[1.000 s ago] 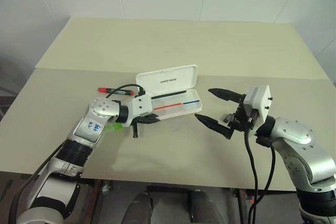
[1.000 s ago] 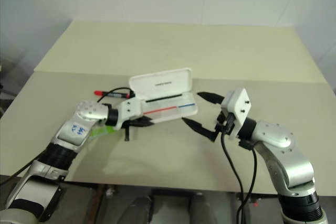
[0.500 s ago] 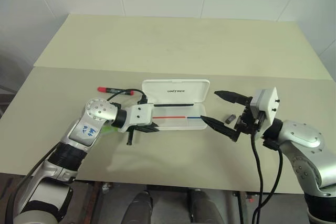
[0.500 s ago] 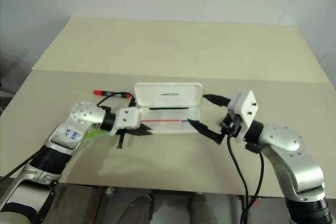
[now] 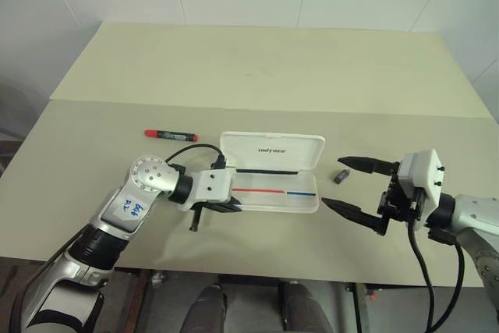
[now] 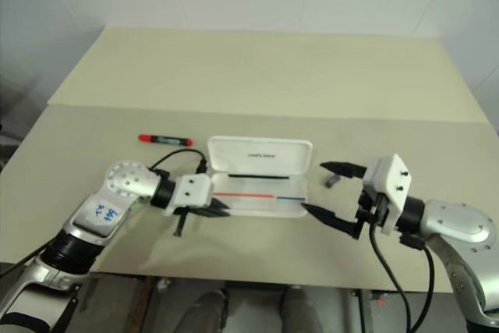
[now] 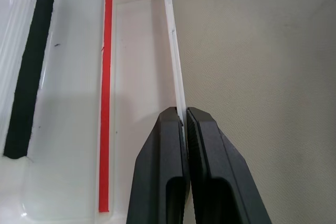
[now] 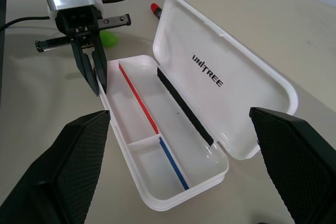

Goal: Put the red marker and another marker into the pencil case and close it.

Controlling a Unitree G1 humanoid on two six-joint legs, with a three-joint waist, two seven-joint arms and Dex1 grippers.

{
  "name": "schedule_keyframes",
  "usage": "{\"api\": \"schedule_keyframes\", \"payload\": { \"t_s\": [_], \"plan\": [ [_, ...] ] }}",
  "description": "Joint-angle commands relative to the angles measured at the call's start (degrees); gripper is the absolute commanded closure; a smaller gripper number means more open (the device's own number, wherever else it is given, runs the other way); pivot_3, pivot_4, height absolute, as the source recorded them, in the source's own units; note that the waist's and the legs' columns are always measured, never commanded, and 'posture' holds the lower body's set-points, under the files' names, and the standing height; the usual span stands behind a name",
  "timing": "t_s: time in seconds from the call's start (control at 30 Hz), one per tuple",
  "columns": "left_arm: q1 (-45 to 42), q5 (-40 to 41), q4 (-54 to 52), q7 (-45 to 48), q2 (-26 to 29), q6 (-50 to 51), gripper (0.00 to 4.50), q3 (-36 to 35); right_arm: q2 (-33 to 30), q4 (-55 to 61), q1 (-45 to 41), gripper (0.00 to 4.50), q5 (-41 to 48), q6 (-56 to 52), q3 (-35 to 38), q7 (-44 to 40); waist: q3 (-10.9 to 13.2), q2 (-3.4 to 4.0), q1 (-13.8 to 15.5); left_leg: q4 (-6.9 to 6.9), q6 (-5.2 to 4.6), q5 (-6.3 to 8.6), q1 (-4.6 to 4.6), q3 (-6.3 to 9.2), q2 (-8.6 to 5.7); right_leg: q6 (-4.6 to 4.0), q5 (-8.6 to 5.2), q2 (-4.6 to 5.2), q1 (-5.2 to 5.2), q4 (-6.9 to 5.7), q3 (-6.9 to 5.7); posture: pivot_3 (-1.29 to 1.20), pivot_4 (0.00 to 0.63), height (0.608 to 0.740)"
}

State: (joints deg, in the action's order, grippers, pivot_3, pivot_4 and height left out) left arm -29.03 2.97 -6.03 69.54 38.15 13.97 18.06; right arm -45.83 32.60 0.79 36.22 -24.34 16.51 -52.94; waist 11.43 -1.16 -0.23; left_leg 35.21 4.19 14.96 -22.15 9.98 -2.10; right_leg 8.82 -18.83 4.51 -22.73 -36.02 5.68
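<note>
The white pencil case [image 5: 269, 171] lies open at mid-table, its lid [image 5: 273, 150] tipped back and red and blue lines inside. My left gripper [image 5: 232, 205] is shut on the case's front wall at its left end, with one finger [image 7: 160, 177] inside the tray and the other outside. The red marker [image 5: 168, 133] lies on the table beyond my left arm, apart from the case. A bit of the light green marker [image 8: 108, 38] shows behind the left gripper. My right gripper [image 5: 333, 182] hangs open and empty, just right of the case.
A small dark grey piece [image 5: 341, 175] lies on the table between the case's right end and my right gripper. The table's front edge [image 5: 257, 274] runs close below both hands.
The left gripper has dragged the case rightward and nearer, turning it from tilted to level. My right gripper has drawn back to the right, still open. The red marker has stayed put.
</note>
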Motion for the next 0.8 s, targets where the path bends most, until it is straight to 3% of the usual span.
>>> {"api": "schedule_keyframes", "payload": {
  "t_s": [0.03,0.23,0.27,0.5,0.8],
  "plan": [
    [0.52,-0.46,-0.34,-0.06,1.19,-1.14,4.47,-0.14,-0.43,1.32,-1.16,0.00,0.99,0.84,1.03,-0.12,0.00,0.00,0.00,0.00,0.00,0.00,0.00,0.00,0.00,0.00,0.00,0.00,0.00,0.00,0.00,0.00,0.150,0.740],
    [1.40,-1.43,-0.76,-1.28,2.04,1.19,4.47,-0.20,-0.05,1.43,-1.80,0.00,0.80,0.83,0.25,0.29,0.00,0.00,-0.01,0.00,0.00,0.00,-0.01,0.00,0.00,0.00,0.00,0.00,0.00,0.02,0.00,0.00,0.150,0.740],
    [1.52,-1.36,-0.96,-1.37,2.10,2.01,3.90,-0.20,-0.03,1.32,-2.09,0.00,0.80,0.83,0.11,0.33,0.00,0.00,-0.04,0.01,0.00,0.00,0.00,0.00,0.00,0.00,0.00,0.00,0.00,0.01,0.00,0.00,0.150,0.740],
    [1.34,4.13,-3.91,0.77,1.37,4.95,1.74,-1.63,0.24,0.05,-3.80,0.00,0.34,1.12,-1.08,-0.04,0.00,0.00,0.02,0.03,0.00,-0.01,0.02,0.00,-0.01,0.01,0.01,0.01,0.05,-0.01,0.00,0.00,0.150,0.740],
    [0.38,11.00,-6.50,4.74,3.64,6.63,1.74,-4.98,1.73,-1.27,-5.74,0.00,-0.54,1.99,-4.06,0.02,0.00,0.00,0.05,0.04,0.00,0.00,0.01,0.00,-0.01,0.01,0.01,0.01,0.05,0.02,0.00,0.00,0.150,0.740]
  ]
}}
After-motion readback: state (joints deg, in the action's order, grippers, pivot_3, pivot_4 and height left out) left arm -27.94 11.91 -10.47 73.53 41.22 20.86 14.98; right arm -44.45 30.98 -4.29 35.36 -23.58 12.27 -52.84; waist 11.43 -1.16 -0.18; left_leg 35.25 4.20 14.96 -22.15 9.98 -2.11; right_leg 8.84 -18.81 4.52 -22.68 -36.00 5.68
